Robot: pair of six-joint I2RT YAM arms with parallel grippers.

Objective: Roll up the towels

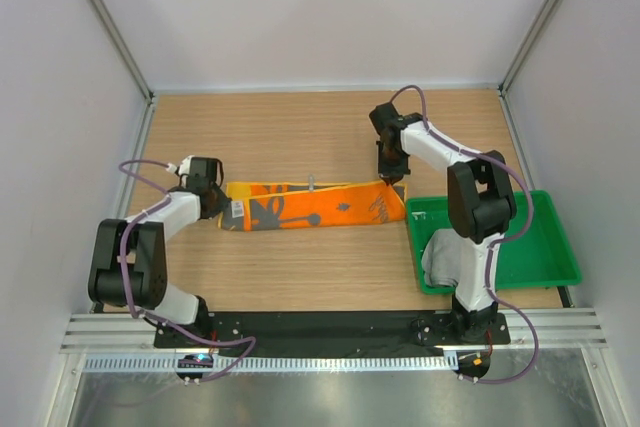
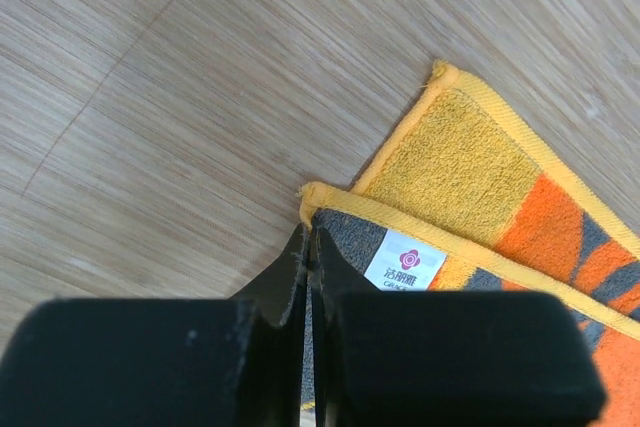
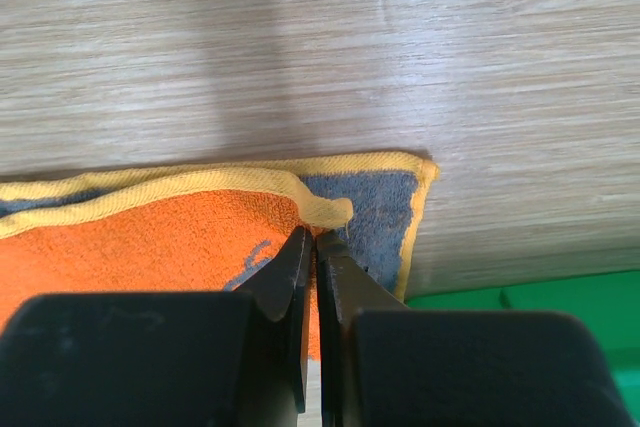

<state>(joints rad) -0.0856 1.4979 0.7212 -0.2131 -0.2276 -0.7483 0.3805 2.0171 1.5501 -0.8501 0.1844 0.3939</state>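
The left gripper (image 2: pixel 305 247) is pressed together on the orange towel (image 1: pixel 310 207), pinching the yellow-hemmed corner of its upper layer at the left end. The right gripper (image 3: pixel 315 239) is pinched on the folded hem at the right end. The towel lies as a long strip, orange side up, across the tabletop (image 1: pixel 300 137) between the arms. The grey towel (image 1: pixel 440 257) sits bunched in the tray (image 1: pixel 540 247), at its near left corner.

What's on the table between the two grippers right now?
Only the orange-printed towel, folded into a strip spanning left gripper to right gripper; top view.
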